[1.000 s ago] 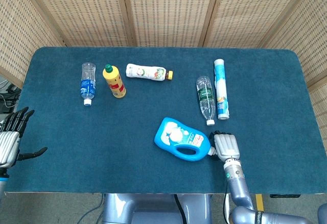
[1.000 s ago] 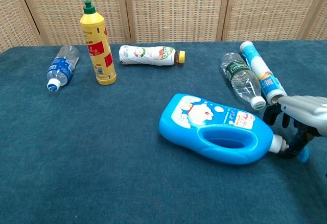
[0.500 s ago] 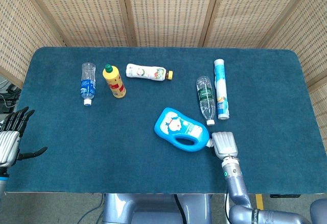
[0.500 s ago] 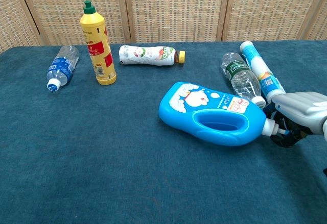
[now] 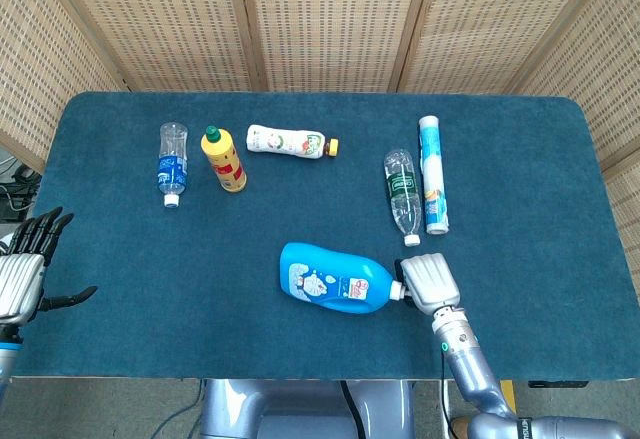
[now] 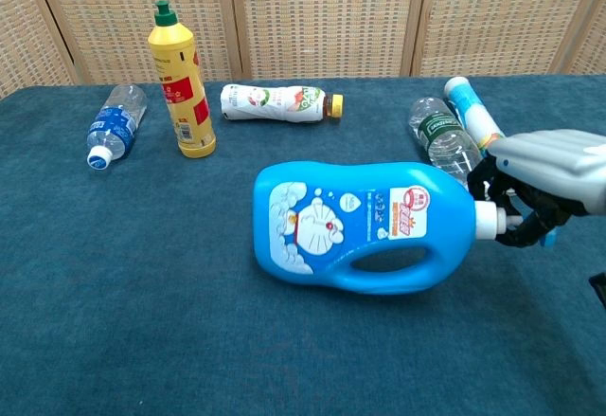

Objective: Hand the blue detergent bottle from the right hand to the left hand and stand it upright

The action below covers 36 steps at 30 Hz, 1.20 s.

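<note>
The right hand (image 6: 530,193) grips the blue detergent bottle (image 6: 365,226) by its neck, the body lifted sideways above the bench (image 6: 142,293). Carry it leftward level, clear of the water bottle (image 6: 440,139) behind. The left hand (image 5: 25,279) waits spread and empty, well apart, at the bench's far-left edge.

Your right hand (image 6: 540,184) gripped the blue detergent bottle (image 6: 365,226) by its neck | your left hand (image 5: 25,274) hung apart, fingers spread, holding nothing.
</note>
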Tool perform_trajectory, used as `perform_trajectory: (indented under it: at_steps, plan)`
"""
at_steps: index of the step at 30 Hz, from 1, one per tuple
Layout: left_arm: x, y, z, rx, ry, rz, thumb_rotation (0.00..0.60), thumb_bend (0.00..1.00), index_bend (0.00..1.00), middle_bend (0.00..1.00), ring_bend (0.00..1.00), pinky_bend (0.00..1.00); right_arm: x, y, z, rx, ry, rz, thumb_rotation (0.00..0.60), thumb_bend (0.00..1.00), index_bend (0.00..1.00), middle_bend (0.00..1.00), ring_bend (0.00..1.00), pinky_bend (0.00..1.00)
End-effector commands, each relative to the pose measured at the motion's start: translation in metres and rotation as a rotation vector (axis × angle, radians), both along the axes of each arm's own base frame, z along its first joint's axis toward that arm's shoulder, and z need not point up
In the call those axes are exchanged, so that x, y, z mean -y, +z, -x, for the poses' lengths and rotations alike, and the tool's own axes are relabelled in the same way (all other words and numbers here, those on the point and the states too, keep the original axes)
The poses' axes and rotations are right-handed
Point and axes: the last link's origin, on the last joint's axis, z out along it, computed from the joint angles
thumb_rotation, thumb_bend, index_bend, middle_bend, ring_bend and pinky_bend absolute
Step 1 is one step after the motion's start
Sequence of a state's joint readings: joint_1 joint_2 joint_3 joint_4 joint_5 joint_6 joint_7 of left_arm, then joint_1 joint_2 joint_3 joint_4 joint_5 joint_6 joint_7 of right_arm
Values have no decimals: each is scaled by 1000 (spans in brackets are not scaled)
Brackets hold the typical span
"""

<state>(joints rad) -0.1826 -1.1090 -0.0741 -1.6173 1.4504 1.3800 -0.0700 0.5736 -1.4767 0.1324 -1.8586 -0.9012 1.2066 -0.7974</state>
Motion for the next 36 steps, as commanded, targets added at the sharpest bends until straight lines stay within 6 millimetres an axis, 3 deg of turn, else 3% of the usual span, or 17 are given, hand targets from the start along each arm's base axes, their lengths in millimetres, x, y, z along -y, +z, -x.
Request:
perform_trajectory:
  at_steps: [1,7,14,20,26,34,36]
  plan:
    - [-3,0,-2,-1,-9,1,600,0,0,0,0,0,14,14,-22,46,-63,-47,600,757,724,802,828,692]
    - [-10,0,-4,-7,-29,2,600,0,0,0,0,0,31,28,-54,173,-187,-138,600,765,725,807,835,699]
    - [-21,-4,-13,-23,-76,20,600,0,0,0,0,0,46,28,-82,338,-368,-207,600,786,729,816,848,723]
    - [-23,-4,-18,-11,-86,25,600,0,0,0,0,0,56,22,-101,508,-517,-246,600,796,732,822,857,795]
    - [-24,-4,-22,-18,-104,26,600,0,0,0,0,0,64,23,-109,588,-561,-218,600,798,732,822,857,796]
    - [-50,-17,-60,-26,-348,-7,600,0,0,0,0,0,69,18,-121,592,-570,-182,600,798,731,822,857,796]
    - [-57,-23,-73,-19,-422,-25,600,0,68,0,4,28,69,15,-124,592,-573,-181,600,804,732,822,857,796]
